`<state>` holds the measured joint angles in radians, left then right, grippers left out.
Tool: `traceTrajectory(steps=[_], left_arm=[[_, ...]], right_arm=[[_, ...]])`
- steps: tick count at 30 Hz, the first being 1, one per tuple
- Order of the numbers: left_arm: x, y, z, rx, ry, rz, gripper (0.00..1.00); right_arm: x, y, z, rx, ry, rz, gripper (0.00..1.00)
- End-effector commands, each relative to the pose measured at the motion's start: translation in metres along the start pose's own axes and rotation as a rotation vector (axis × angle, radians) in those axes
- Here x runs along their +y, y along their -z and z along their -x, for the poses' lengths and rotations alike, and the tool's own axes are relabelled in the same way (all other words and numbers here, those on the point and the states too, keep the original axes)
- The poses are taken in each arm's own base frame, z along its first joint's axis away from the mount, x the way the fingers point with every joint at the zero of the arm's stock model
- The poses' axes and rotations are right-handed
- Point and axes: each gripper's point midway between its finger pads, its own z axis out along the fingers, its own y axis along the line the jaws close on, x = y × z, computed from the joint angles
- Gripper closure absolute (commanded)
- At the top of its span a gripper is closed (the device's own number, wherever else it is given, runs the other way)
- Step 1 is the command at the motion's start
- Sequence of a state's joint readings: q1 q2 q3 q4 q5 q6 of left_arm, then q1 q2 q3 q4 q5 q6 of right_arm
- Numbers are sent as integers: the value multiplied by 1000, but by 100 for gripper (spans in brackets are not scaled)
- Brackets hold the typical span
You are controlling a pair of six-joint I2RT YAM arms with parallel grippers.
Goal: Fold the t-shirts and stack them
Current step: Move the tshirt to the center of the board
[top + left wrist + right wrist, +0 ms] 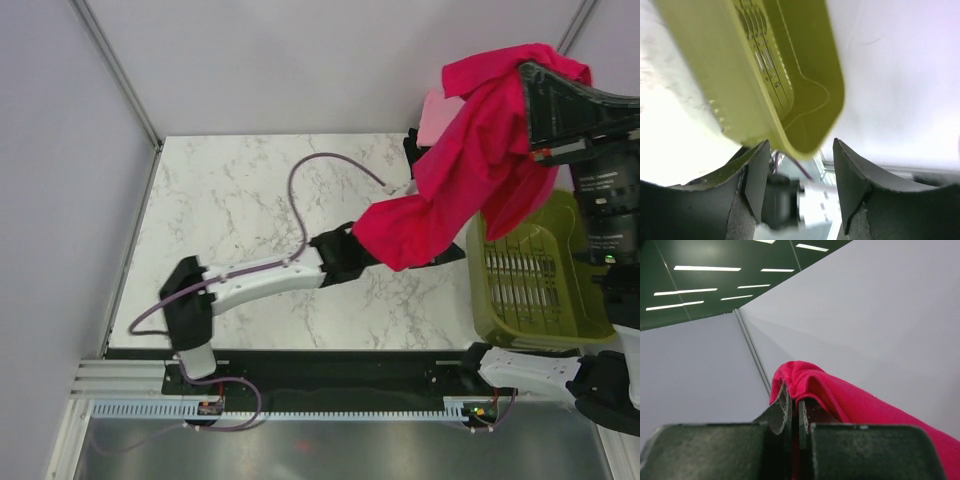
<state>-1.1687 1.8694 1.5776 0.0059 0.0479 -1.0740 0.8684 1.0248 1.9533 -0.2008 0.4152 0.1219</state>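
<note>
Aim matters: the red t-shirt hangs at far right, pinched in the right gripper, so the left gripper, jaws apart and empty, should catch its lower corner squarely.

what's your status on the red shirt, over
Right gripper shut on red t-shirt, held high, unfolded. Left gripper open, empty. Basket close by at table's right edge.

One large crimson-red cloth t-shirt is counted, and one pale pink cloth t-shirt, mostly hidden behind it. One olive-green slotted plastic basket and one white marble-patterned table are seen. Two white-and-black robot arms are counted, the left arm and the right arm, with purple cables.
</note>
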Motion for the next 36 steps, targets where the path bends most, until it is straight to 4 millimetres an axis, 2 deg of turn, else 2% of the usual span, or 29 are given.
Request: traceTrajectory(steps=[1, 2, 3, 4, 5, 6, 7, 8, 9, 10, 11, 12, 13, 14, 15, 16, 17, 18, 19, 20, 22, 23, 26, 27, 28, 30, 31, 34, 36], left_arm=[[-16, 83, 58, -174, -77, -12, 39], [-6, 103, 80, -226, -64, 2, 39], [21, 115, 79, -233, -56, 51, 41], [30, 132, 92, -271, -66, 67, 42], [27, 174, 129, -380, -65, 59, 49], [50, 191, 136, -397, -65, 125, 53], [68, 222, 169, -486, -95, 185, 56], [65, 253, 183, -542, -124, 197, 56], [74, 274, 190, -561, -139, 262, 55], [85, 293, 198, -581, -181, 328, 46], [95, 324, 213, -650, -183, 391, 40], [111, 339, 207, -632, -175, 467, 34], [128, 355, 210, -649, -180, 535, 25], [139, 364, 204, -648, -182, 579, 21], [158, 372, 190, -628, -173, 637, 18], [179, 382, 176, -595, -152, 719, 13], [210, 385, 158, -558, -122, 805, 11], [219, 391, 147, -550, -117, 825, 10], [231, 392, 137, -525, -111, 853, 7], [240, 393, 130, -504, -100, 866, 7], [255, 393, 114, -461, -86, 888, 7], [258, 396, 111, -459, -81, 900, 6], [262, 401, 108, -481, -82, 908, 7], [263, 403, 107, -493, -79, 913, 7], [263, 403, 109, -509, -82, 909, 7], [262, 404, 111, -539, -92, 895, 7], [262, 403, 112, -545, -95, 888, 8], [266, 393, 118, -547, -118, 861, 11], [270, 378, 123, -506, -133, 832, 12]], right_arm=[[18, -23, -20, 19, 6, 54, 100], [22, -35, -43, 53, 14, 56, 100], [31, -41, -49, 60, 5, 88, 100], [35, -48, -59, 73, 13, 104, 100], [42, -61, -85, 111, 31, 121, 99], [47, -68, -86, 99, 33, 137, 97], [48, -78, -106, 121, 61, 130, 94], [45, -83, -110, 118, 77, 113, 86], [31, -88, -119, 114, 123, 43, 83], [19, -87, -127, 118, 147, -8, 78], [3, -83, -137, 124, 168, -75, 65], [-27, -71, -187, 176, 204, -181, 53], [-60, -44, -173, 126, 137, -336, 36], [-101, -6, -246, 244, 198, -421, 13], [-120, 17, -256, 232, 170, -469, 6], [-137, 47, -241, 185, 106, -528, 2], [-174, 93, -281, 214, 81, -662, 2], [-183, 111, -283, 199, 54, -684, 2], [-187, 124, -268, 153, 11, -681, 2], [-191, 133, -271, 152, 14, -683, 2], [-190, 134, -280, 214, 76, -652, 2], [-182, 123, -273, 227, 84, -630, 2], [-159, 109, -334, 462, 135, -483, 3], [-140, 102, -351, 537, 102, -391, 4], [-136, 104, -387, 632, 112, -357, 4], [-130, 106, -421, 732, 101, -331, 5], [-128, 113, -451, 810, 85, -316, 6], [-124, 126, -495, 920, 32, -301, 9], [-125, 135, -511, 960, 21, -306, 10]])
